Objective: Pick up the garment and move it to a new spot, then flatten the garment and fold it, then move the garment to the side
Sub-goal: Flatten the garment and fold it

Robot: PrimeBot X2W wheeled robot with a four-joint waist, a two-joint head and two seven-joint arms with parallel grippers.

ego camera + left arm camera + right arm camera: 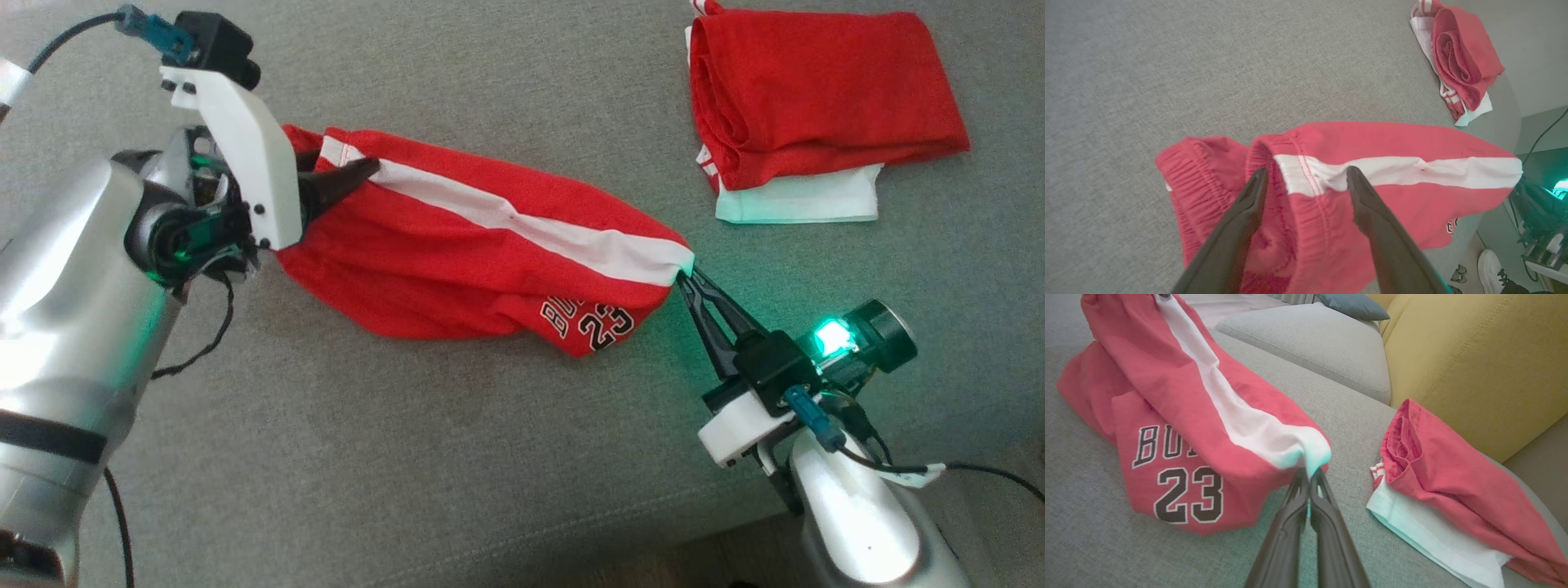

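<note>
Head view: the garment [490, 269] sags onto the sofa cushion [408, 457], its long axis running claw to claw. The left claw [353, 175] is spread astride the waistband end. The right claw [687, 284] pinches the striped hem corner.

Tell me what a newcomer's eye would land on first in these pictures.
First come the red basketball shorts with a white side stripe and a black 23 print, strung across the grey fabric sofa cushion between both grippers. The right gripper is shut on the stripe's hem end, while the left gripper stands open, its fingers straddling the elastic waistband. Next is the folded red-and-white garment stack, at the cushion's far right.
</note>
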